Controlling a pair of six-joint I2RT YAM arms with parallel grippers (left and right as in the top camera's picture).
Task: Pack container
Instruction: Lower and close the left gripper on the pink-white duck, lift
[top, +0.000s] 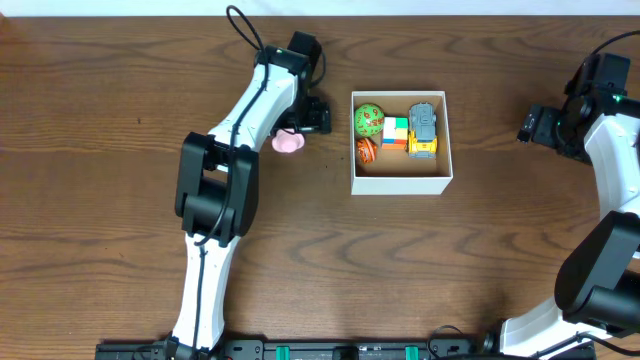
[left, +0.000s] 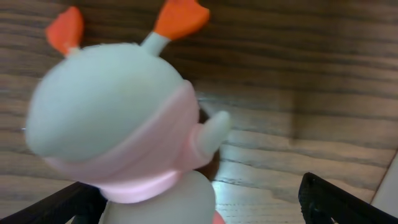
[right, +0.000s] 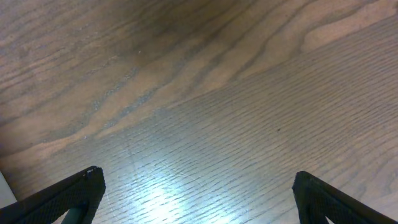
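Observation:
The container (top: 400, 184), a square white-walled box, sits right of centre and holds a green ball (top: 369, 119), an orange ball (top: 366, 151), a coloured block (top: 396, 133) and a grey-and-yellow toy car (top: 425, 130). Just left of the box a small pink toy (top: 288, 143) lies on the table. My left gripper (top: 303, 127) hovers over it, open. In the left wrist view that toy (left: 118, 124), pale with a pink band and orange antennae, lies nearer the left of the wide-apart fingers (left: 339, 202) of the left gripper (left: 199, 208). My right gripper (top: 527, 124) (right: 199, 199) is open over bare wood.
The wooden table (top: 400, 270) runs out on all sides of the box. The left arm (top: 215, 190) stretches from the front edge up to the toy. The right arm (top: 610, 200) occupies the right edge.

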